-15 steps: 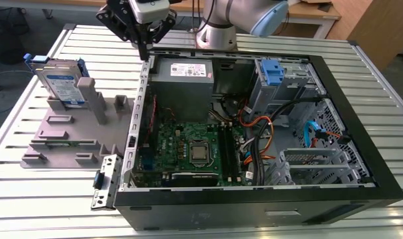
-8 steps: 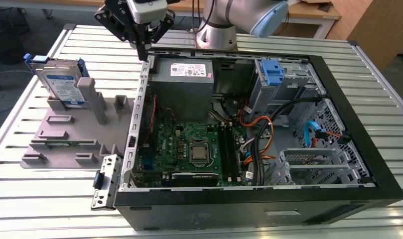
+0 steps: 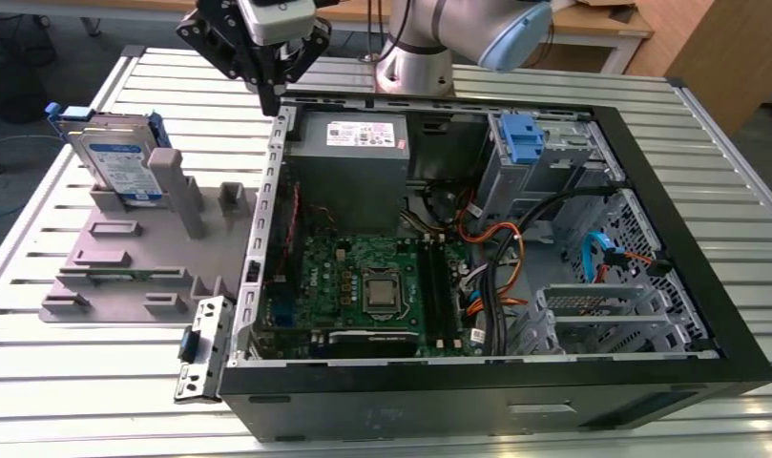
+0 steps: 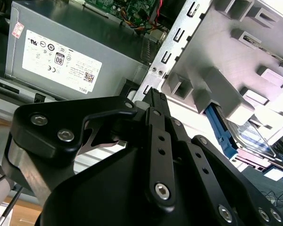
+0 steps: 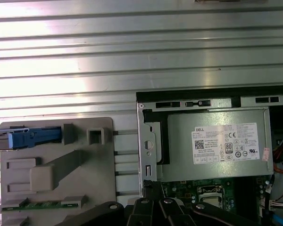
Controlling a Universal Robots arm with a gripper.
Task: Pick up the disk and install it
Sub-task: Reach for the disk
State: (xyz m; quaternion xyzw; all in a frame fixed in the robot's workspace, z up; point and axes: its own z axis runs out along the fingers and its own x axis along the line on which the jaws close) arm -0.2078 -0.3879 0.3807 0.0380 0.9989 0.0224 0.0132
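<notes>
The disk (image 3: 121, 157) stands on edge in a slot of the grey holder (image 3: 131, 250), near the far corner of the counter (image 3: 68, 382) at the exterior view's left. Its label faces the near edge of the counter, and blue rails run along its edges. In the first wrist view I see the disk (image 5: 33, 138) edge-on, as a thin blue strip at the rim of the holder (image 5: 85, 188). Nothing of mine touches it.

To the right of the holder, my claw (image 3: 272, 98) hangs point down over the far corner of the open computer case (image 3: 691, 315), between the disk and the case. It is well apart from the disk. It is clenched with nothing in it, and in the second wrist view the claw (image 4: 154, 94) has its black fingers pressed together at the tips.

Further right, inside the case, the grey power-supply box (image 3: 360, 157) sits against the far wall. The green motherboard (image 3: 360, 277) lies on the case floor nearer the counter's near edge. Beyond them, toward the exterior view's right, a blue latch (image 3: 521, 138) stands upright among the metal drive bays.
</notes>
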